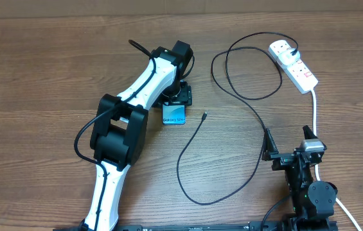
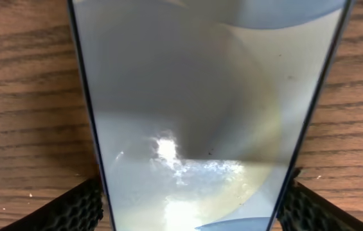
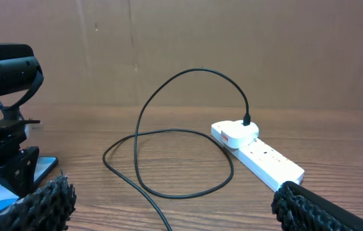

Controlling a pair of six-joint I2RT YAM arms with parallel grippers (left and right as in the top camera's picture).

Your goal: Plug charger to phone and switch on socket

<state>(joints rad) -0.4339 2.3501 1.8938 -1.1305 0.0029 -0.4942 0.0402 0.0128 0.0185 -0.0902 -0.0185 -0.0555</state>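
One table (image 1: 40,64) carries everything. Of two grippers, the left gripper (image 1: 177,102) is clamped across the single phone (image 1: 174,117) at centre, and the right gripper (image 1: 287,138) is spread apart. One socket (image 1: 295,64) lies far right. One charger (image 3: 200,70) is plugged into it, its tip near the phone.

Between the black, honeycomb-patterned pads (image 2: 72,208) of the left gripper (image 2: 191,215), the phone (image 2: 200,115) shows pale grey with a yellowish patch, dark-edged; from overhead its screen is blue-teal. Ahead of the right gripper (image 3: 168,212), whose pads are also black, lie the black charger (image 3: 144,112) and the white socket (image 3: 268,160), marked red. The table (image 1: 40,64) is brown wood grain.
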